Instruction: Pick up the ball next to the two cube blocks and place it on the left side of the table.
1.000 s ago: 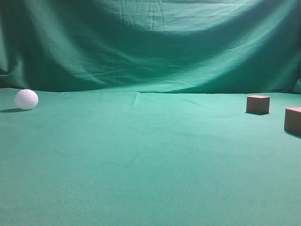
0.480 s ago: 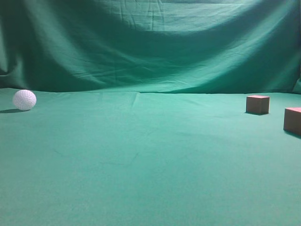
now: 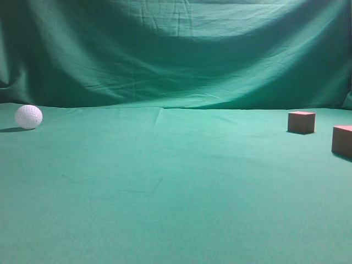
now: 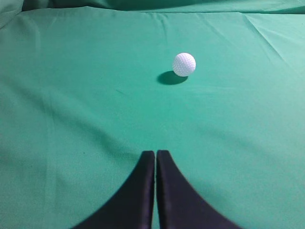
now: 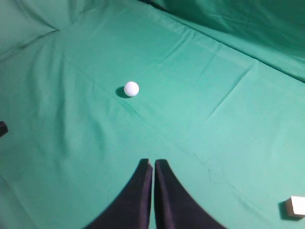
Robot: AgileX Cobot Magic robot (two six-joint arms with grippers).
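Note:
The white dimpled ball (image 3: 28,116) rests on the green table (image 3: 165,187) at the far left. It also shows in the left wrist view (image 4: 184,64) and the right wrist view (image 5: 131,88). The two reddish-brown cube blocks (image 3: 302,121) (image 3: 342,141) sit at the far right, well apart from the ball. One block looks pale at the lower right edge of the right wrist view (image 5: 296,206). My left gripper (image 4: 156,153) is shut and empty, short of the ball. My right gripper (image 5: 153,162) is shut and empty, far from the ball. Neither gripper shows in the exterior view.
A wrinkled green cloth backdrop (image 3: 176,49) rises behind the table. A small dark object (image 5: 2,128) pokes in at the left edge of the right wrist view. Cloth folds run across the table surface.
The ball has rolled slightly to the left over the last second and has held still for the last half second. The blocks have not moved.

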